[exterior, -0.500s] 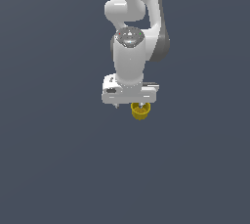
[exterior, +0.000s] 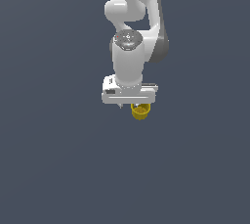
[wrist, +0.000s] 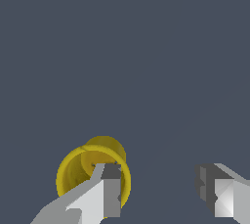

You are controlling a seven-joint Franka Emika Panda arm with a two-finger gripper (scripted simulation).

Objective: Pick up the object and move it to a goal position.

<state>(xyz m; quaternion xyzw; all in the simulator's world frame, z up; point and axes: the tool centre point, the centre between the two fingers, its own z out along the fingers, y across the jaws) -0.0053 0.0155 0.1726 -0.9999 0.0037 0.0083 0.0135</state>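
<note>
White Panda arm is seen descending from the top of the exterior view, wrist pointed straight down over a plain dark grey-blue surface; the gripper is seen spread wide in the wrist view, a broad gap of bare surface visible between the two fingers, nothing held between them; the jaws are thus recorded as apart and empty; the mustard-yellow cup-like object is seen in the wrist view partly behind one finger, its flared open rim turned toward the camera, the narrower end visible beyond; the object is not placed in the gap between the fingers but is overlapped by one finger, and whether that finger touches it cannot be told; in the exterior view the object is seen just under the white hand body, offset toward the exterior view's right of the hand's middle, its upper part hidden by the hand; whether it rests on the surface cannot be judged from these views
</note>
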